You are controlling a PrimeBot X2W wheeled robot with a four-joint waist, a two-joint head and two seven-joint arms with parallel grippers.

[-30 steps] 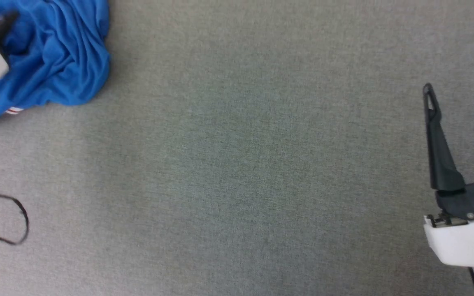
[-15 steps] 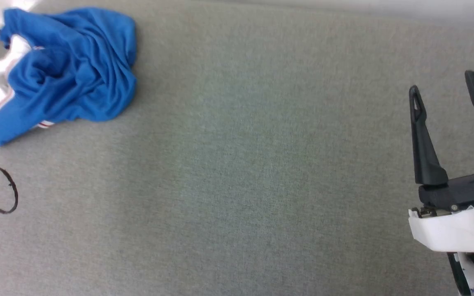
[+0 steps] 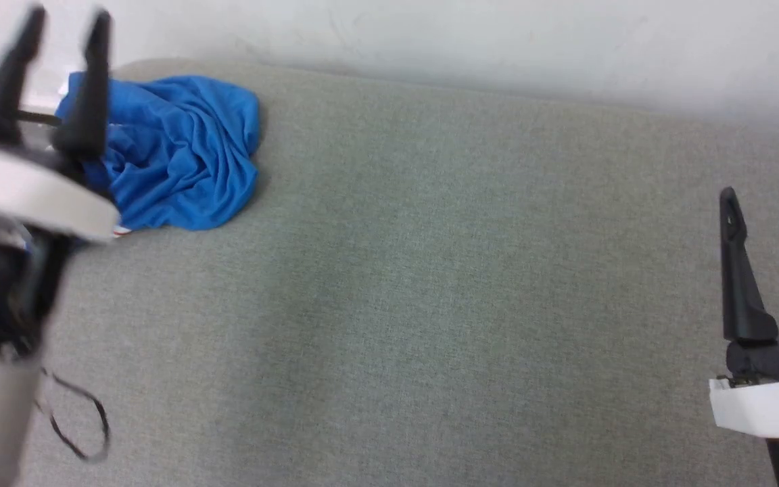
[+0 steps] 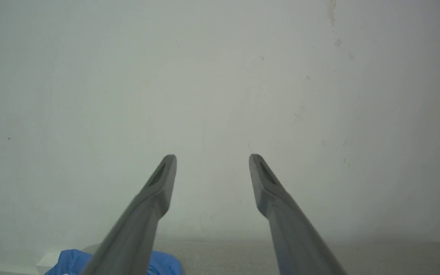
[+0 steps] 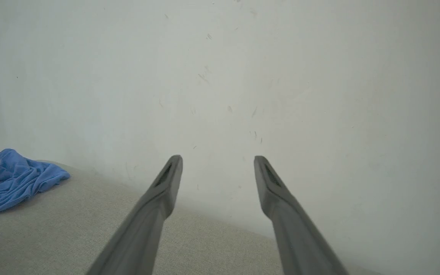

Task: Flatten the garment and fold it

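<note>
Softly rumpled garment (image 3: 180,162) on coarse-woven tabletop (image 3: 430,304).

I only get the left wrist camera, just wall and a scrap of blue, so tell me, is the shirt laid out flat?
Observer: No. The garment is a crumpled heap at the far left corner of the grey surface, close to the wall.
Operator: Okay, and where is my right hand, is it anywhere near it?
Observer: The right hand is open and empty at the right edge of the head view, a wide stretch of bare surface away from the garment.
</note>
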